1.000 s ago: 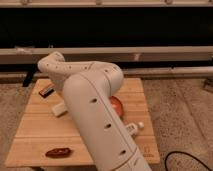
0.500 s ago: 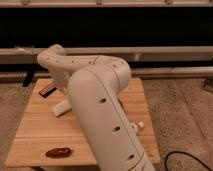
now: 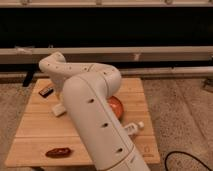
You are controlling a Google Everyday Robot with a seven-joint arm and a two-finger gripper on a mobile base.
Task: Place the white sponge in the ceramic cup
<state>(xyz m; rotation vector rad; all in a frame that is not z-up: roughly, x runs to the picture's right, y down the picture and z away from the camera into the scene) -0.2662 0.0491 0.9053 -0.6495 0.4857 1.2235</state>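
The robot's large white jointed arm point(image 3: 92, 112) fills the middle of the frame and hides its gripper entirely, so where the gripper sits and how it is set cannot be told.

The small flat off-white rectangular sponge point(image 3: 58, 109) lies left of centre on the pale wooden slatted table point(image 3: 35, 132), partly behind the arm — soft-looking, blocky, edges rounded. A good approach probably comes straight down over it, pinching its short sides lightly. No ceramic cup shows; it may be behind the arm.
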